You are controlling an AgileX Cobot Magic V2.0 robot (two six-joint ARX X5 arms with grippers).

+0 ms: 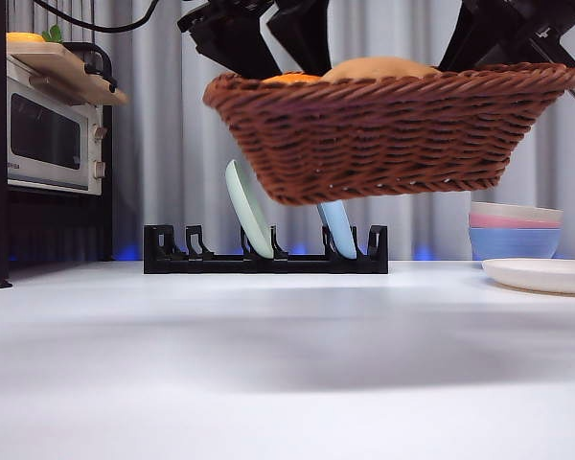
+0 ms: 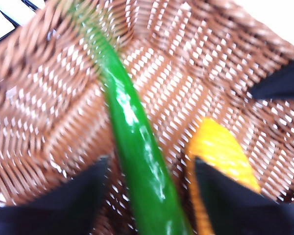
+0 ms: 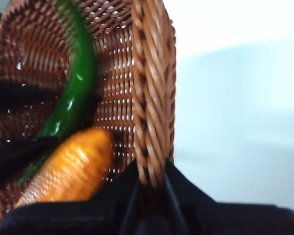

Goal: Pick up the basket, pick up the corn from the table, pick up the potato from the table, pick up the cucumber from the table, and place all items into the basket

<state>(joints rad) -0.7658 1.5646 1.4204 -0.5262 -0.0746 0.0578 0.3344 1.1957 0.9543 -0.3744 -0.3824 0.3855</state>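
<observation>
Brown woven wicker basket [image 1: 383, 129]: you have one.
Glossy green cucumber [image 2: 137, 152]: one.
Orange corn cob [image 3: 71, 169]: one.
Tan potato [image 1: 379, 68]: one.

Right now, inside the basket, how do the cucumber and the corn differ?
The cucumber is glossy dark green, slim and curved; the corn is orange-yellow, thicker and covered in kernel rows. The cucumber reaches farther along the basket than the corn. Both lie in the raised basket, side by side.
</observation>
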